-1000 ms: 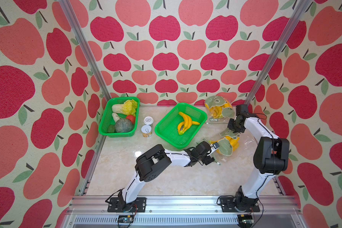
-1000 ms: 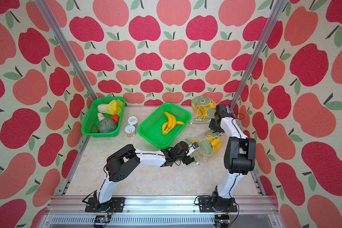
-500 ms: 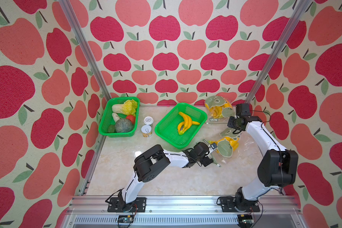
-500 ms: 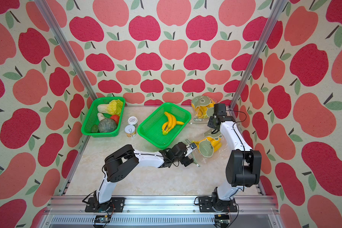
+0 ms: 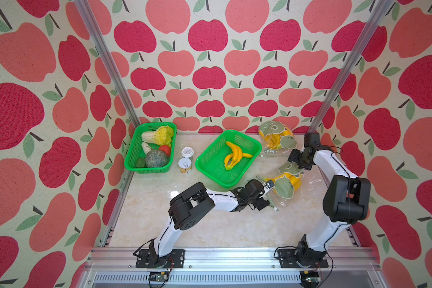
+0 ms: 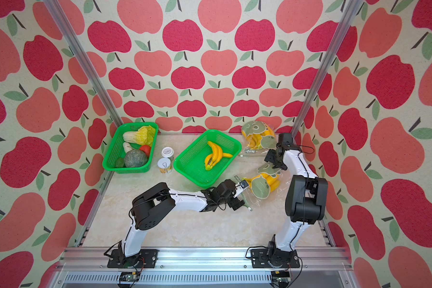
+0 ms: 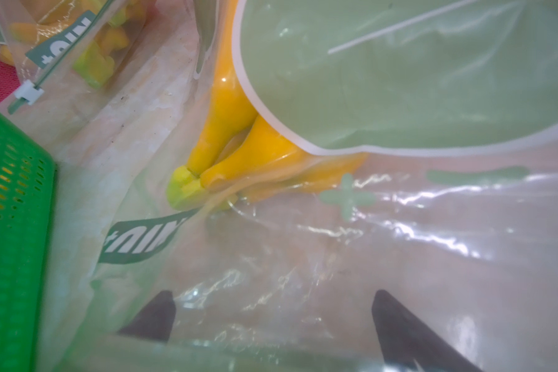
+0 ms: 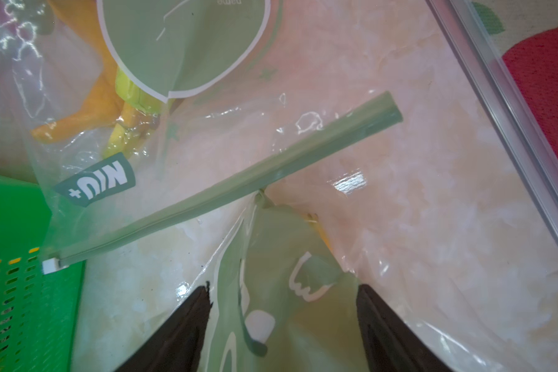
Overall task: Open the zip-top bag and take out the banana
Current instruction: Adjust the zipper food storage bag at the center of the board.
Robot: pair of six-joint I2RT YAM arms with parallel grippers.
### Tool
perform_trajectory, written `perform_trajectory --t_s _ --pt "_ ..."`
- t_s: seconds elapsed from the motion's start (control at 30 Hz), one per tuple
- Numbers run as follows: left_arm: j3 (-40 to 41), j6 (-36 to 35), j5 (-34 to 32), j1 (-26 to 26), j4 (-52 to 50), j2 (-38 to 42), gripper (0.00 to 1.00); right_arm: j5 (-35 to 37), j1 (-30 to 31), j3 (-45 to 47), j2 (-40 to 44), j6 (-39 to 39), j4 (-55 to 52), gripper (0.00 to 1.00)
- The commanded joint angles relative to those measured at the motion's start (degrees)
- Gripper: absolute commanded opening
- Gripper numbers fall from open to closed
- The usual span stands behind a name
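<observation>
The clear zip-top bag [image 5: 286,189] [image 6: 261,187] with green cartoon prints lies on the table's right side, with a yellow banana bunch [image 5: 295,180] [image 7: 236,128] inside. My left gripper [image 5: 269,197] [image 6: 245,195] [image 7: 271,299] is open wide at the bag's near mouth. Its dark fingertips [image 7: 157,317] show blurred through the plastic, short of the banana stems. My right gripper [image 5: 296,162] [image 6: 272,160] [image 8: 284,296] is open over the bag's far end. A loose fold of green-printed plastic lies between its fingers [image 8: 187,322].
A second zip-top bag of bananas [image 5: 276,138] [image 8: 87,96] leans on the back wall, its green zip strip [image 8: 232,183] close to my right gripper. A green basket [image 5: 210,164] holds loose bananas [image 5: 232,154]. Two cans [image 5: 186,159] and a vegetable basket [image 5: 135,154] stand left.
My right gripper's jaws have spread apart and let go of the bag's far end. The left gripper has stayed at the bag's mouth, opening slightly wider.
</observation>
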State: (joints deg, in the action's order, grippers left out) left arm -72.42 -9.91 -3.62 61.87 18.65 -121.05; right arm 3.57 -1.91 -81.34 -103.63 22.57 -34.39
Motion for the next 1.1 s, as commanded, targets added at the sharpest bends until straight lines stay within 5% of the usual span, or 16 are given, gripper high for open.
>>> perform_trajectory --t_s 0.0,0.2,0.33,0.7,1.07 --pt "-0.34 0.51 0.80 0.05 -0.28 0.73 1.00 2.51 1.18 -2.84 -3.20 0.51 -3.10 0.70" --pt "-0.61 0.64 0.74 0.21 -0.55 0.46 0.99 7.49 2.70 -2.48 -1.90 -0.87 -2.08 0.19" --pt "-0.71 0.66 0.80 0.39 -0.56 0.46 0.99 9.92 4.72 -1.75 0.22 -1.83 -1.09 0.00" --pt "1.67 0.33 -0.59 0.97 1.54 2.67 0.98 11.38 9.43 3.43 13.12 1.02 -1.17 0.00" --pt "1.41 -8.72 -1.16 1.37 3.26 2.87 0.98 8.54 13.26 5.67 15.13 -0.76 -2.59 0.00"
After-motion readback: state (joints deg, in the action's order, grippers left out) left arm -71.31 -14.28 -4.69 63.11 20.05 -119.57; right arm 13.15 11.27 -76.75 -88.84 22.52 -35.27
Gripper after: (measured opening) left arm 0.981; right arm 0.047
